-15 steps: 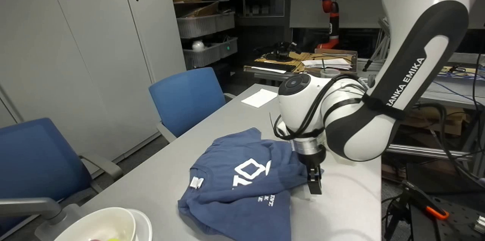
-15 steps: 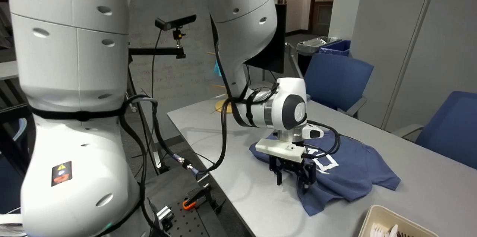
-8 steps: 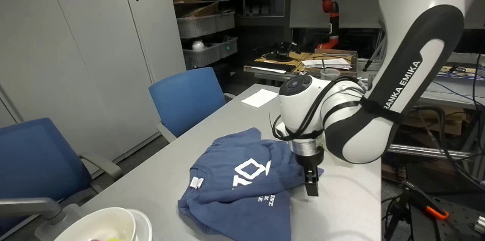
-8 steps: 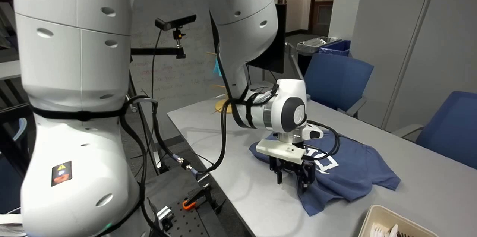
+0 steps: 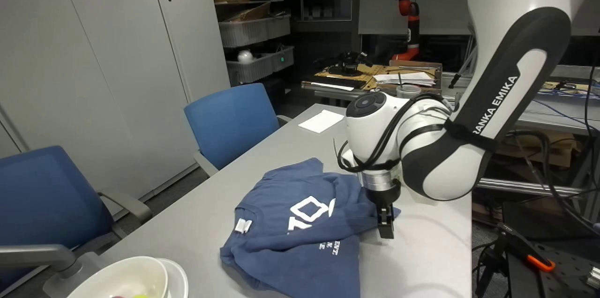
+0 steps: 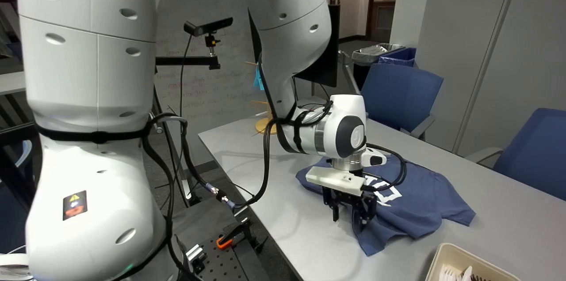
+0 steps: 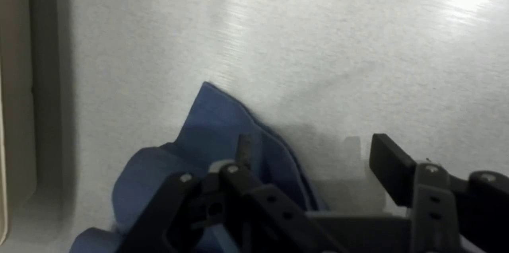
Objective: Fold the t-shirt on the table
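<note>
At the edge of the t-shirt (image 5: 300, 242), the gripper (image 7: 311, 148) points downward — jaws wide apart.

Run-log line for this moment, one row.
task: fold shirt | pincer: open, straddling shirt edge | shirt: rumpled on table | cloth contact: unclear

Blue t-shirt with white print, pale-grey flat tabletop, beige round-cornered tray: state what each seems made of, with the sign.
T-shirt: matte cloth, perhaps cotton, judging by soft folds.
Tabletop: probably laminate, satin; glare spreads softly in the wrist view.
Tray: likely moulded plastic, smooth-looking, by its even colour.
</note>
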`<state>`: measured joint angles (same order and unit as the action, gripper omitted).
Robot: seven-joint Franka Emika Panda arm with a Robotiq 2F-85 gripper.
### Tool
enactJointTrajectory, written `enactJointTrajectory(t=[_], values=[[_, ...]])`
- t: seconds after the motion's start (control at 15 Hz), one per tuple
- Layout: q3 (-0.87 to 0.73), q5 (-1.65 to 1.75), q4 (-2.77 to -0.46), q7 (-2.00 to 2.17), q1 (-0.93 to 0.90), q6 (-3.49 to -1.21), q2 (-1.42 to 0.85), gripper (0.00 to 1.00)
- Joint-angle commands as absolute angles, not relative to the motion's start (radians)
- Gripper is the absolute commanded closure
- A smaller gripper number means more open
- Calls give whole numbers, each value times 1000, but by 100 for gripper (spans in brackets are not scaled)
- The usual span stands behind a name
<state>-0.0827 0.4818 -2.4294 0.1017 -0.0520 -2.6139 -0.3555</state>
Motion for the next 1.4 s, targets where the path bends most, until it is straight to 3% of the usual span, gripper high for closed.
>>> enactJointTrajectory(t=[0.0, 0.07, 0.53, 0.8, 0.87, 0.93, 1.0, 1.13, 1.27, 1.33], values=[[-144, 552, -2421, 185, -99, -2639, -363, 30], [-155, 568, -2419, 206, -105, -2637, -363, 35], [-154, 567, -2422, 217, -102, -2637, -364, 31], [-171, 587, -2419, 273, -117, -2644, -366, 49], [-176, 597, -2417, 290, -123, -2642, -366, 66], [-173, 553, -2265, 224, -75, -2626, -494, 73], [-168, 534, -2245, 212, -66, -2624, -505, 75], [-158, 485, -2167, 163, -43, -2616, -552, 91], [-163, 464, -2096, 140, -39, -2616, -604, 87], [-166, 459, -2068, 135, -41, -2620, -629, 100]])
